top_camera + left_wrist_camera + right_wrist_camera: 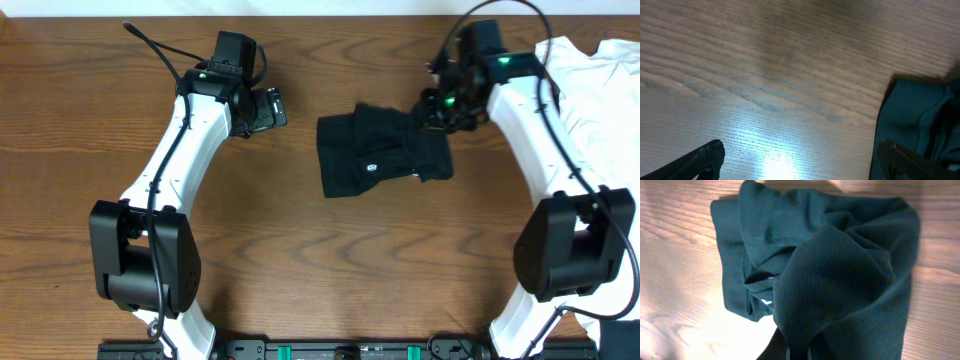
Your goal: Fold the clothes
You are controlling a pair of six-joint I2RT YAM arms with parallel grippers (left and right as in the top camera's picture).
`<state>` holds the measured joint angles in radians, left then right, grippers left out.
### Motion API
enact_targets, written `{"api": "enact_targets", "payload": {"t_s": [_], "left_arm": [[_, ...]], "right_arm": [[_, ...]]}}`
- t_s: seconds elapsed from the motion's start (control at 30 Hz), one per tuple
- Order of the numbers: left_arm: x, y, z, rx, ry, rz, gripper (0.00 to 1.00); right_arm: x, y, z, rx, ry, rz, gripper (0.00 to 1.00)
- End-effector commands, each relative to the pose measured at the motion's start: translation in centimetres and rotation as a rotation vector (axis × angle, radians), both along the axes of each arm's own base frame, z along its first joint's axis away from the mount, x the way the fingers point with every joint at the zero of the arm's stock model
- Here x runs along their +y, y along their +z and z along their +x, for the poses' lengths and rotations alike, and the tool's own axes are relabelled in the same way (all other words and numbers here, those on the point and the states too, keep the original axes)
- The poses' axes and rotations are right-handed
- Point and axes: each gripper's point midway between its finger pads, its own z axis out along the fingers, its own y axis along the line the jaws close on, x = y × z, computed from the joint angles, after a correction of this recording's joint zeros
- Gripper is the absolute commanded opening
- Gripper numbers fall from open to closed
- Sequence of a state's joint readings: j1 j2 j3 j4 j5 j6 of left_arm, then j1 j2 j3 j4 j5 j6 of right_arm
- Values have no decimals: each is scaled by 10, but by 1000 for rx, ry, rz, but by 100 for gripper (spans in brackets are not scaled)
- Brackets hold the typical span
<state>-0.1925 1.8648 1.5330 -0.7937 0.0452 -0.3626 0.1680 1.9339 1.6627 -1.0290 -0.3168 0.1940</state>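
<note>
While black shirt (375,150) lay bunched, part-folded, at centre of desk (320,270) | right gripper (435,112) clenched on fabric at its far right edge | left gripper (270,108) released, empty, left of it | step judged to need: pinched layer carried low, edges squared, bundle undragged.

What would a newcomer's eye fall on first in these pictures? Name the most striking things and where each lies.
The black shirt, bunched in the middle of the table, stands out first. The right end effector is shut on a raised fold at its right edge, while the left end effector stands open over bare wood to its left. A white garment lies at the far right edge.
</note>
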Motion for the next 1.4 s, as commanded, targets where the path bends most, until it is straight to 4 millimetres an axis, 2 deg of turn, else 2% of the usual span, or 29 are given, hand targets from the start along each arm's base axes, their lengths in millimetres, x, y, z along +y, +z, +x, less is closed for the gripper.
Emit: {"api": "enact_targets", "payload": {"t_s": [0.0, 0.17, 0.3, 0.33, 0.37, 0.43, 0.47, 0.67, 0.77, 0.9, 1.1, 1.37], "left_arm": [[3, 2, -1, 3, -2, 13, 99], [4, 1, -2, 8, -2, 14, 99], [4, -2, -3, 13, -2, 14, 96], [3, -4, -4, 19, -5, 8, 83], [-2, -5, -6, 25, -15, -12, 65], [-20, -3, -8, 34, -52, -101, 13], [-32, -1, -8, 32, -77, -155, 6], [-100, 22, -3, -26, -232, -426, 6], [-130, 25, -4, -39, -283, -529, 6], [-159, 14, -4, -35, -305, -558, 6], [-193, -3, -7, -15, -324, -585, 6], [-220, -33, -10, 26, -320, -604, 6]], "right_arm": [[18, 10, 5, -37, -23, -12, 1], [47, 3, 10, -65, 15, 4, 1], [57, -5, 12, -65, 35, 6, 1], [58, -6, 13, -67, 37, 6, 1], [58, -7, 14, -69, 37, 6, 1], [59, -6, 15, -76, 36, 8, 1], [58, -5, 17, -80, 34, 10, 1], [53, -4, 19, -74, 28, 33, 1], [59, 0, 16, -71, 67, 96, 1], [63, 14, 15, -71, 81, 169, 1], [44, 42, 19, -100, 42, 173, 1], [24, 47, 20, -86, 11, 164, 1]]}}
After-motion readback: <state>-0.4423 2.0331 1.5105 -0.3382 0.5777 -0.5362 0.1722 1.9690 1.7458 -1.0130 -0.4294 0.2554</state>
